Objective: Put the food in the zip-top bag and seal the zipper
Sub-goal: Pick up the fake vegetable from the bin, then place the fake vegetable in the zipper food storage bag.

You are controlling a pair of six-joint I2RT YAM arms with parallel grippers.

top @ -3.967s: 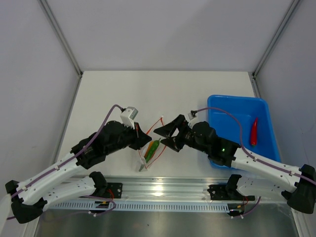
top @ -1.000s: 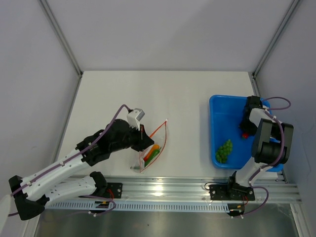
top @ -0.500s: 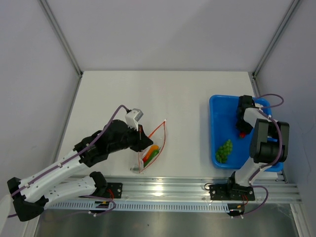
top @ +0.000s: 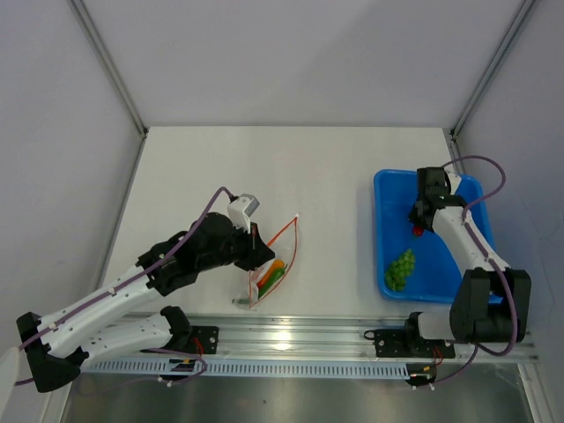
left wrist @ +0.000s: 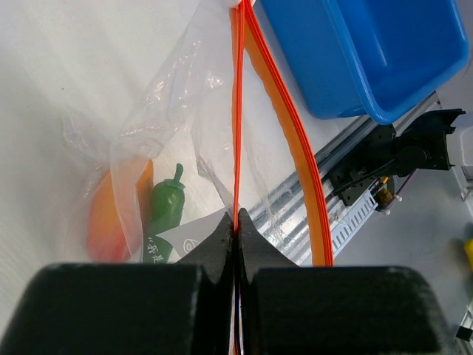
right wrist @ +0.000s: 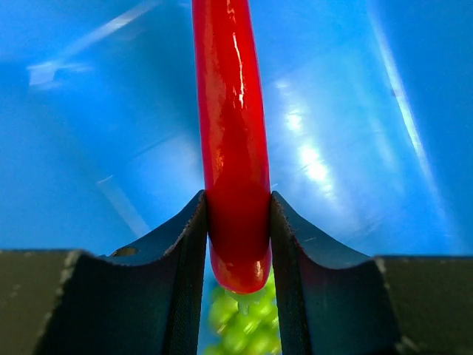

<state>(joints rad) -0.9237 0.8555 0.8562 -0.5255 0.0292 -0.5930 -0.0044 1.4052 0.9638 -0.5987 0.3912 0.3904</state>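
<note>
From above, the left claw (top: 256, 243) is pinched shut on the zipper (top: 284, 231) of the bag (top: 267, 284), which sits on the table (top: 264, 167) at about 7 o'clock from the table's middle. The bag's mouth gapes, its two orange strips bowed apart. A carrot (top: 275, 263) and a green pepper (top: 269, 280) lie inside. At 3 o'clock stands the tray (top: 380, 220). Over it the right claw (top: 419, 226) grips a red pepper (top: 418, 232). The grapes (top: 401, 267) lie in the tray, at 7 o'clock from that pepper.

Left wrist: the left claw (left wrist: 236, 231) has its jaws fully together on one zipper (left wrist: 238, 111) strip, while the other strip curves off toward 4 o'clock. Through the bag (left wrist: 177, 89) the carrot (left wrist: 111, 214) and green pepper (left wrist: 166, 207) show side by side at 9 o'clock from the pinch. The tray (left wrist: 369, 52) is at 1 o'clock.

Right wrist: the right claw (right wrist: 236, 237) is narrowly open, clamped on the red pepper (right wrist: 229, 148), which runs toward 12 o'clock. The grapes (right wrist: 244, 325) are blurred at 6 o'clock, with the tray (right wrist: 89, 111) floor behind.
</note>
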